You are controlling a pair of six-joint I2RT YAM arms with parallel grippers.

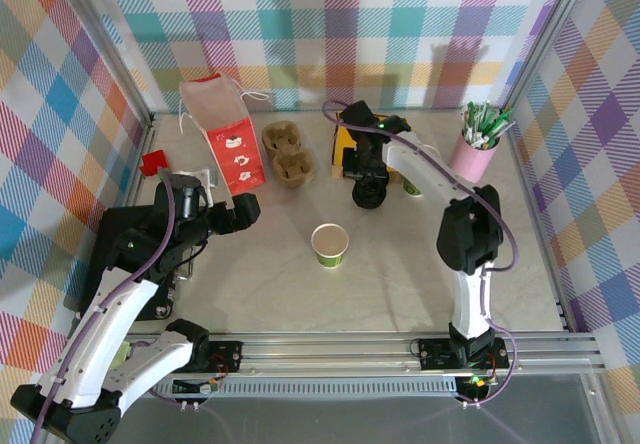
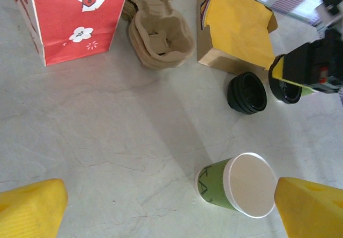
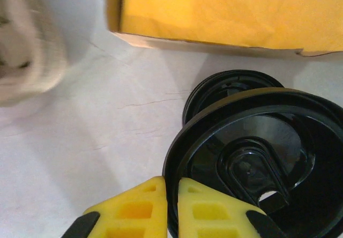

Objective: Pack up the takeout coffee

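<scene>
While right gripper (image 3: 172, 206) clamps black lid (image 3: 257, 141) by rim, takeout coffee (image 1: 330, 244) stands upright at its 7 o'clock (top view); left gripper (image 1: 243, 212) spread wide, empty, coffee at its 4 o'clock.

arms (image 1: 430, 171): white links, black joints; cables (image 1: 172, 219): purple; pincer fingers (image 3: 140, 208): yellow

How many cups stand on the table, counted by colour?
Green paper cups: 2, the second partly hidden
Pink cup of pens: 1
Total: 3
</scene>
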